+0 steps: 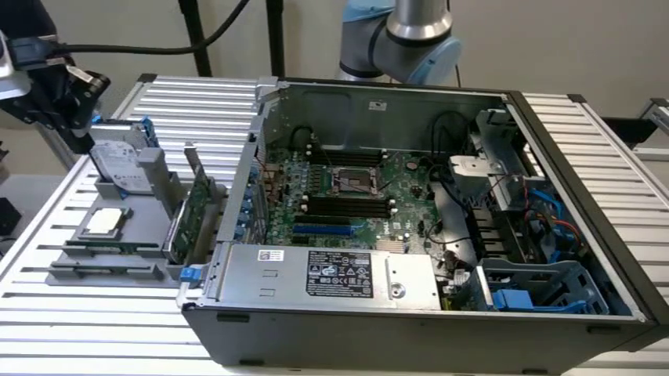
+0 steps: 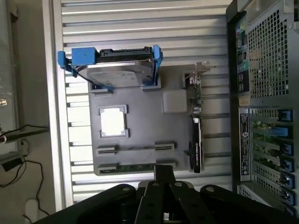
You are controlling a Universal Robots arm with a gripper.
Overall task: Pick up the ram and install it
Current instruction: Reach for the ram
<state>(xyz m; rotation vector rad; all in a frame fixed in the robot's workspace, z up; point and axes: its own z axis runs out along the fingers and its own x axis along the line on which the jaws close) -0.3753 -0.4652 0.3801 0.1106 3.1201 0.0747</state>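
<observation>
A slatted metal tabletop (image 1: pixel 616 157) under a pale wall carries 1 open computer case (image 1: pixel 418 329) and 1 grey tray (image 2: pixel 140 126). On the tray sit 1 hard drive (image 2: pixel 117 72), 1 processor chip (image 2: pixel 112 122), 1 upright expansion card (image 2: pixel 196 140) and 1 ram (image 2: pixel 135 167), in the slot farthest from the drive. Over that end of the tray hangs the gripper (image 2: pixel 164 173), drawn narrow and empty.

thin green ram (image 2: pixel 135 167) stick, standing on its long edge in the outermost slot of the gray holder (image 2: pixel 140 126), not picked up yet
</observation>
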